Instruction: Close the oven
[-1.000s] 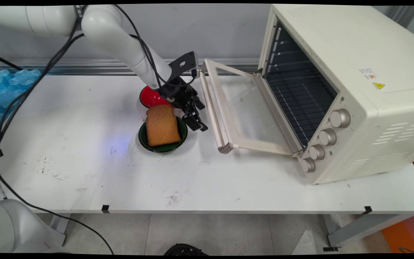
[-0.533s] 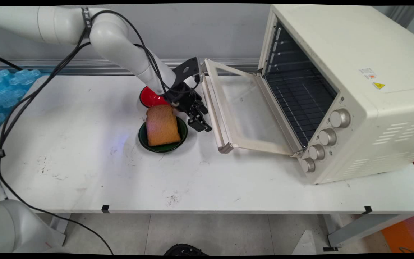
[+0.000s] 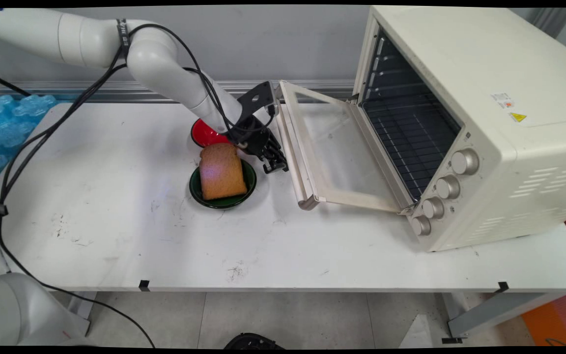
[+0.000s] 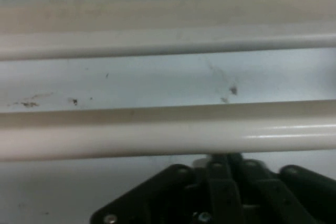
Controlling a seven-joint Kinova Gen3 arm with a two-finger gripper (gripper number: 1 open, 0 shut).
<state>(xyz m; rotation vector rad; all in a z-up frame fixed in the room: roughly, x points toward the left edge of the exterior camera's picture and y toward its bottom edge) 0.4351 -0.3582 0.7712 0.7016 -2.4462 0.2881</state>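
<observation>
The gripper [image 3: 277, 166] has moved since the earlier pictures. It was over the right rim of the green bowl [image 3: 194, 189], and now it sits a bit more to the right and lower in the frame, just beside the handle bar [image 3: 293, 157] of the oven door [image 3: 334, 147]. The white arm's elbow has also slid to the right along the top of the frame. The bread, the bowls and the oven are where they were.

In the hand view the gripper's [image 4: 223, 161] two fingers are pressed together, with nothing between them. Their tips are right under the cream handle bar [image 4: 168, 135], which runs flat across the whole picture. I cannot tell if the tips touch the bar.

There is very little room here. The gripper is in a thin gap, with the green bowl on its left and the door's handle on its right. The table [image 3: 116, 231] has lots of bare space in the lower left and lower middle of the frame.

The oven [image 3: 509, 123] fills the right side, and its door hangs open toward the middle. The handle's long side runs from the upper middle down to the lower right.

A slice of bread [image 3: 221, 172] lies in the green bowl with its round top pointing up the frame. A red bowl [image 3: 203, 133] is just behind it, partly hidden by the arm.
</observation>
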